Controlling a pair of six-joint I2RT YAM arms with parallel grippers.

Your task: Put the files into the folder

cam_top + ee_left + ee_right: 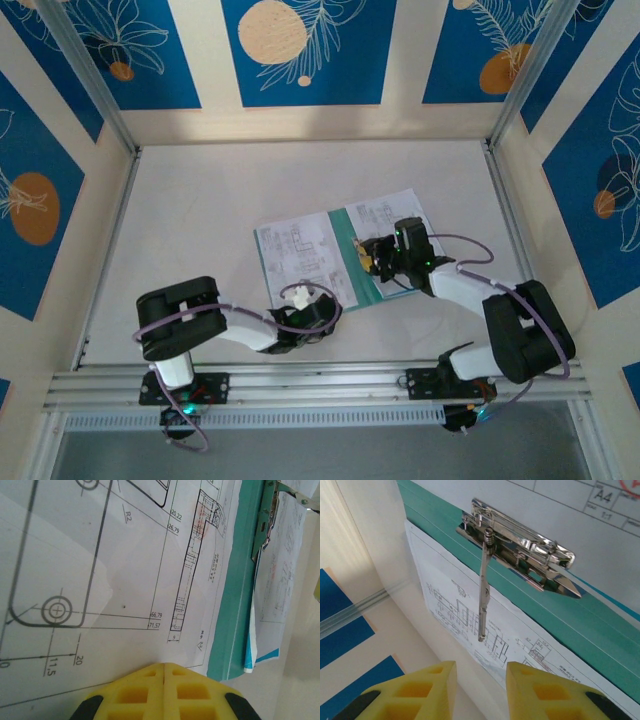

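The teal folder (356, 272) lies open mid-table with the files on it: one printed sheet (298, 250) on its left half, another (385, 213) on its right. My left gripper (302, 296) is shut, its yellow tips (165, 666) resting on the near edge of the left sheet (125, 580). My right gripper (368, 256) hovers at the folder's spine, open (480, 672), nothing between its fingers. Just ahead of it the metal clip (520, 542) sits on the teal folder (580, 625), its lever (483, 595) raised over a sheet (450, 600).
The sheet with a blue edge strip (263, 656) lies on the folder's right half. Cream walls with blue panels (300, 50) enclose the table on three sides. The aluminium rail (320, 385) with the arm bases runs along the near edge.
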